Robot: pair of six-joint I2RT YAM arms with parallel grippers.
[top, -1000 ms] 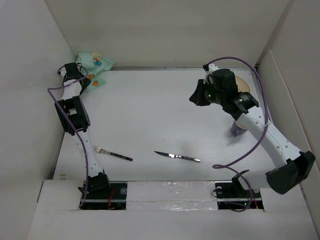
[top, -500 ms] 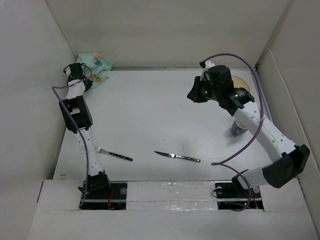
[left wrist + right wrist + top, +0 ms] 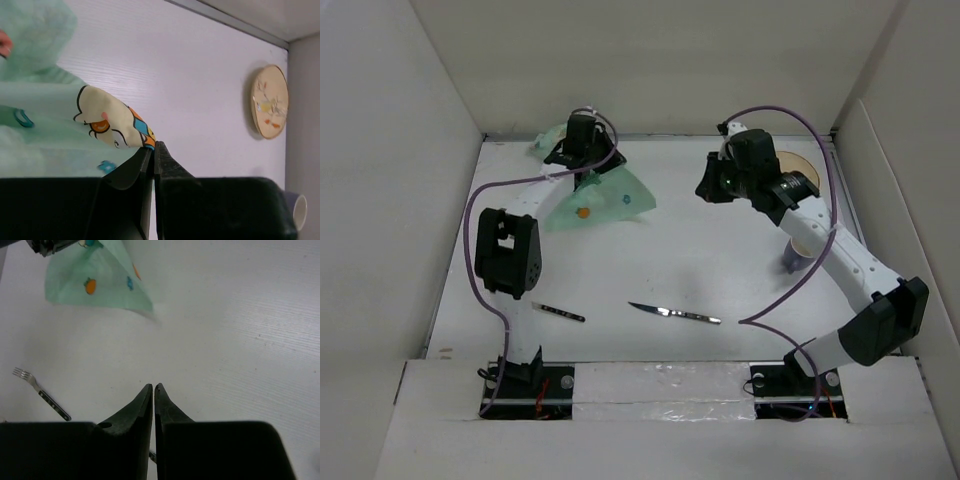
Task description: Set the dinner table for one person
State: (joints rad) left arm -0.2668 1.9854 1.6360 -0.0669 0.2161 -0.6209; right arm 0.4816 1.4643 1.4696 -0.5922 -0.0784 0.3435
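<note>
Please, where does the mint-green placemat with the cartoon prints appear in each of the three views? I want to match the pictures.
Top external: the placemat is upper centre-left, spreading out from the left gripper.
Left wrist: it fills the left side, one printed edge pinched between the closed fingertips.
Right wrist: it is in the upper left corner.
Shared landmark: the left gripper shut on the cloth; the right wrist view shows only a dark part of it at the top left edge.

Top view: fork (image 3: 560,313) tines hidden behind left arm (image 3: 508,250); cup (image 3: 787,263), plate (image 3: 800,160) partly behind right arm (image 3: 820,240).
</note>
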